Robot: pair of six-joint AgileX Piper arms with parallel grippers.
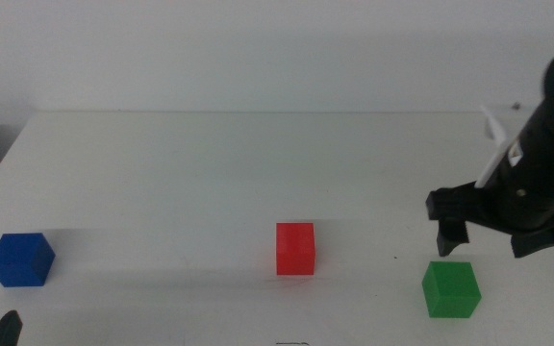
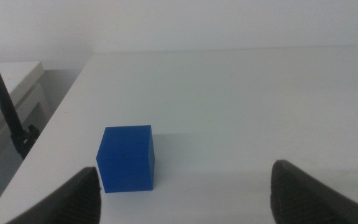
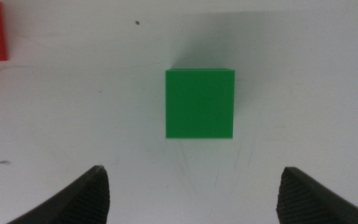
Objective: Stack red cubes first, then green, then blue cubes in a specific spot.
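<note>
At the lower centre of the middle view you see the red cube (image 1: 295,249) resting alone on the white desk (image 1: 210,173). The green cube (image 1: 451,289) sits in the lower right of that frame, apart from the red one. The blue cube (image 1: 21,259) lies well away at the lower left, near the desk's edge. Your right end effector (image 1: 489,238) hangs just above and behind the green cube; in the right wrist view its jaws stand wide open, holding nothing, with the green cube (image 3: 200,103) centred ahead of them. Your left end effector (image 2: 185,186) waits at the bottom left corner, jaws also spread wide and empty, facing the blue cube (image 2: 126,158).
</note>
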